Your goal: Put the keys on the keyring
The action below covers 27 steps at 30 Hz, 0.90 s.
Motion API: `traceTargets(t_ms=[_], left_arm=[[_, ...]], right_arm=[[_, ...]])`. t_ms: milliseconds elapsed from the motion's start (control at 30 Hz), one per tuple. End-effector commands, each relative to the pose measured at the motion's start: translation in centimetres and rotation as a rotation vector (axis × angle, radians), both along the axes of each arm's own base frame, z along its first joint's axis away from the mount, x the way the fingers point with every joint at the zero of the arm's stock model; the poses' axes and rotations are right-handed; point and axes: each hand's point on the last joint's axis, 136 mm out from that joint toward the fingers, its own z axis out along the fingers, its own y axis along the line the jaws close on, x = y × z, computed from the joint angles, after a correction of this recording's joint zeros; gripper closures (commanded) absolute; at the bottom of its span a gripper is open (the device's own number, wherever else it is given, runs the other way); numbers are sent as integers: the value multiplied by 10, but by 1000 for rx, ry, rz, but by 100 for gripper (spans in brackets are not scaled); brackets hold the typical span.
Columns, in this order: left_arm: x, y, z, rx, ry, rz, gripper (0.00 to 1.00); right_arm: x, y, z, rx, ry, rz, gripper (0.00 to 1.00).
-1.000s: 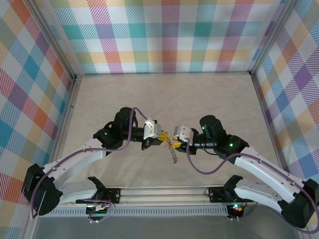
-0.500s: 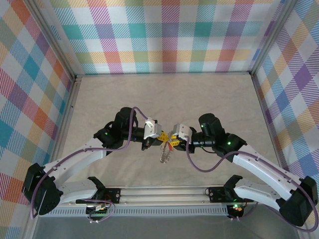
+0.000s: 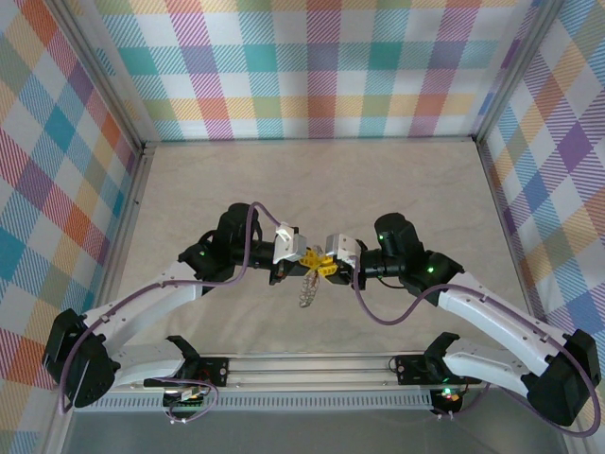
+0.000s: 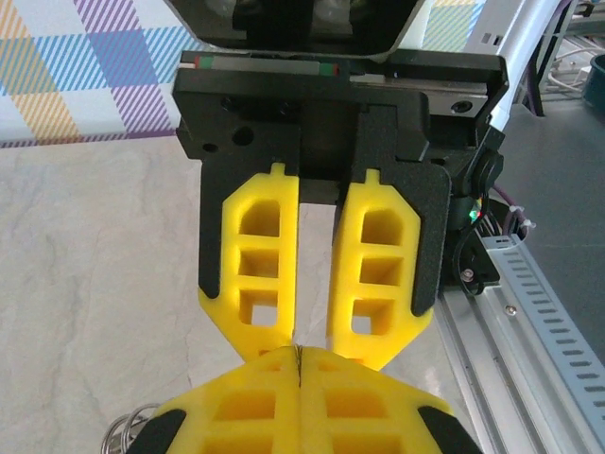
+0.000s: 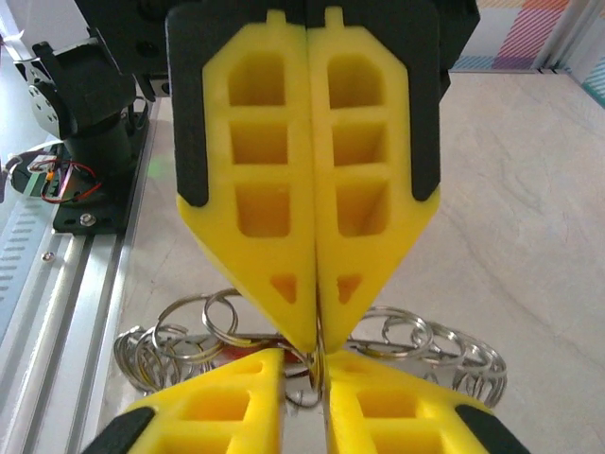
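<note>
Over the table's near middle, my left gripper [image 3: 310, 257] and right gripper [image 3: 328, 266] meet tip to tip. The silvery keyring [image 3: 306, 291], fringed with small rings, hangs just below them. In the left wrist view my left gripper [image 4: 298, 352] is shut on a thin wire of the ring, and the right gripper's fingers [image 4: 378, 274] face it with a narrow gap. In the right wrist view my right gripper [image 5: 304, 364] holds that narrow gap at the ring wire. The key's red head [image 5: 241, 348] peeks out beside its left tip. The keyring [image 5: 444, 345] spreads out behind.
An aluminium rail [image 3: 312, 364] runs along the near edge under both arms and also shows at the right of the left wrist view [image 4: 529, 312]. Plaid walls [image 3: 312, 66] close in the beige table [image 3: 312, 180] on three sides.
My right gripper has moved left until its tips touch the left gripper's. The hanging keyring has swung a little to the left under them. The left arm has barely moved.
</note>
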Motion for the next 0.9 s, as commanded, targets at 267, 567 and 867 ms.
traceTargets(t_ms=[267,567,867], left_arm=[[-5,-4,16,-41,-44,-29,100],[-1,13,-24,192,-12,28,100],[8,24,-49,345,13,71,100]], right_arm=[[-3,3,9,8,-3,37,100],[-7,-6,8,-113,60,41,100],[2,-12,16,-163,34,-7,100]])
